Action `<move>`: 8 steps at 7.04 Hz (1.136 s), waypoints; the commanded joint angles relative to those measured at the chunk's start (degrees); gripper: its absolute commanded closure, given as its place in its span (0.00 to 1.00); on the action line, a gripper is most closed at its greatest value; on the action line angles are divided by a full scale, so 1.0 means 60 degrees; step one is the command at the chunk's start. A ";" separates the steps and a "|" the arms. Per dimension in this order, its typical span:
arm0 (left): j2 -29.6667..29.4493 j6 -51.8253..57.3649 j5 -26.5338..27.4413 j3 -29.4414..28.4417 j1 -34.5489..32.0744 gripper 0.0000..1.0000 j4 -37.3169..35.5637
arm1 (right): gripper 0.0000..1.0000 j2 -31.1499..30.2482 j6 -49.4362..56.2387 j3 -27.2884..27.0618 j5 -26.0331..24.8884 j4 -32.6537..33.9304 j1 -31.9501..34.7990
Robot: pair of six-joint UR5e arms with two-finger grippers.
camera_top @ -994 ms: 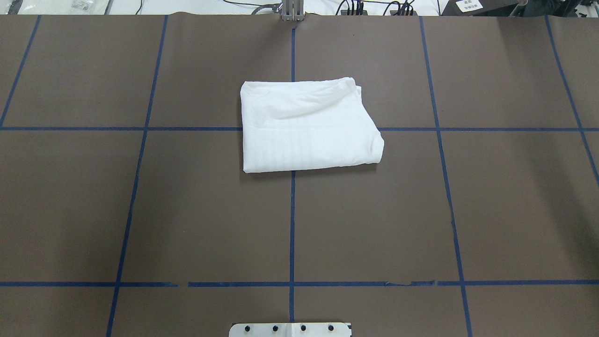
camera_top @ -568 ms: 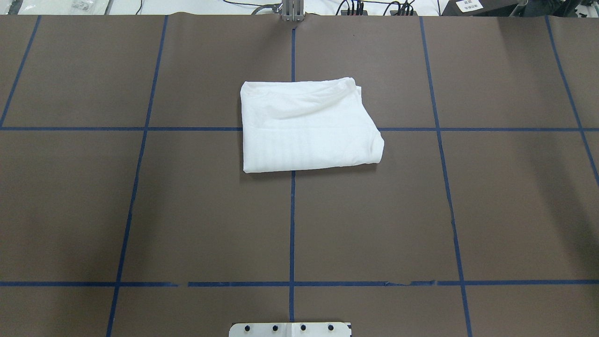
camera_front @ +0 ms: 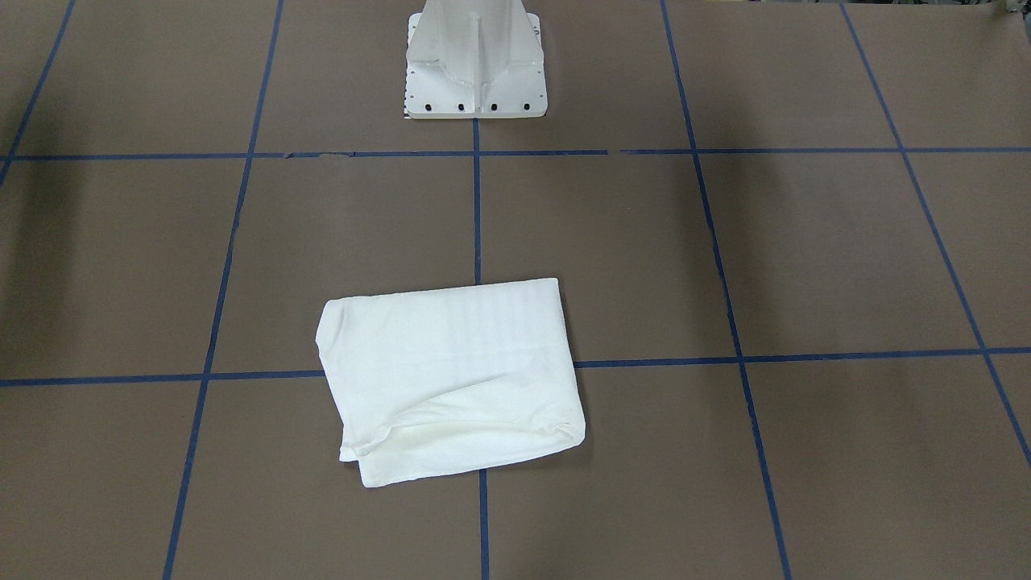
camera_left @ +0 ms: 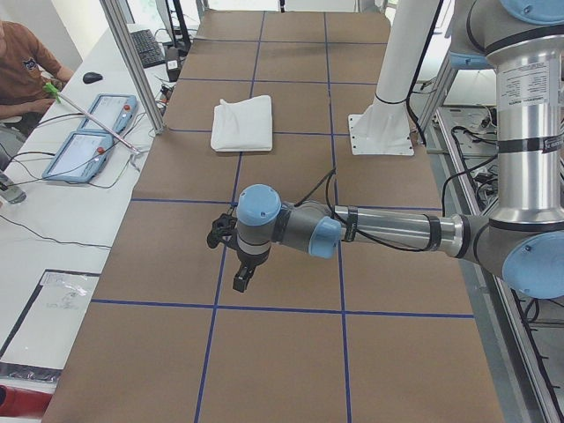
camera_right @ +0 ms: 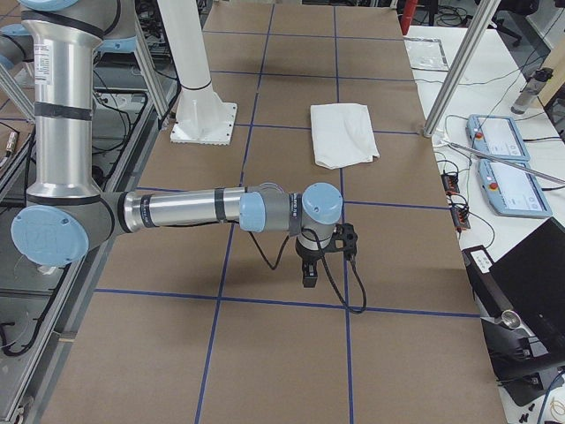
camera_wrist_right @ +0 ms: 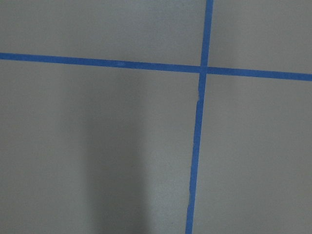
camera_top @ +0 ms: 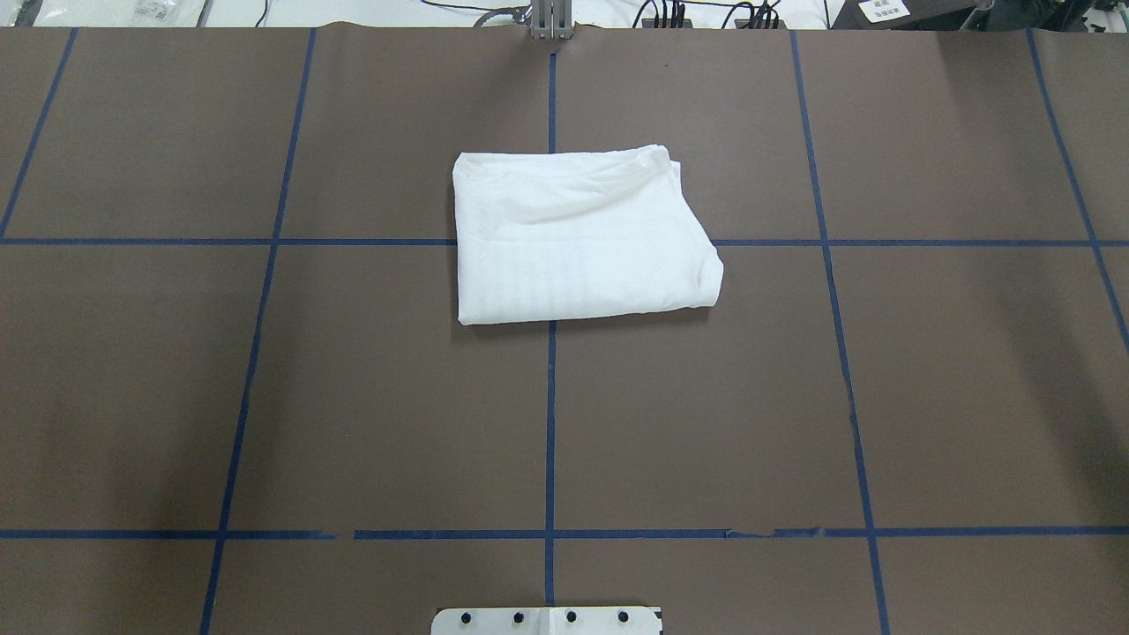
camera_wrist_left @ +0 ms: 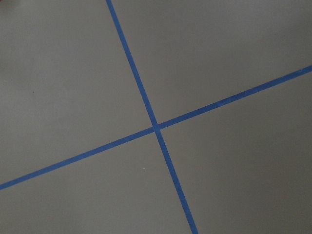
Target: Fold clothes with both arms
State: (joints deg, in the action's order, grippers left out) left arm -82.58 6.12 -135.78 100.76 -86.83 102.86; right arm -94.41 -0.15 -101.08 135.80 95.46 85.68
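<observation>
Shirt [camera_top: 578, 236] is lying folded — soft, light, limp — and is best being pinched at stacked corners; whether fingers of left gripper [camera_left: 241, 280] and right gripper [camera_right: 309, 272] are apart cannot be told.

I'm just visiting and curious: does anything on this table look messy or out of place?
Only small things. The folded shirt is not a neat rectangle: in the overhead view its right side slants and layers peek out at the far right corner. The nearest crosswise blue tape line has small gaps.
</observation>
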 commanded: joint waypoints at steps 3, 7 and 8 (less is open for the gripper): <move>0.0109 -0.0054 -0.0193 -0.0096 -0.0177 0.00 0.0127 | 0.00 0.0003 0.0127 0.0088 0.0014 -0.0001 0.0002; 0.0110 -0.0142 0.0248 0.0477 -0.0588 0.00 -0.0048 | 0.00 -0.0129 -0.0063 0.0146 -0.0045 -0.0001 -0.0012; 0.0081 -0.0156 0.0334 0.0390 -0.0573 0.00 0.0009 | 0.00 -0.0129 -0.0063 0.0205 -0.0059 -0.0002 -0.0012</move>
State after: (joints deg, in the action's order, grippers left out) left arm -82.06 5.22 -134.26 103.49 -90.15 102.79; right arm -95.16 -0.47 -100.29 135.57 95.47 85.62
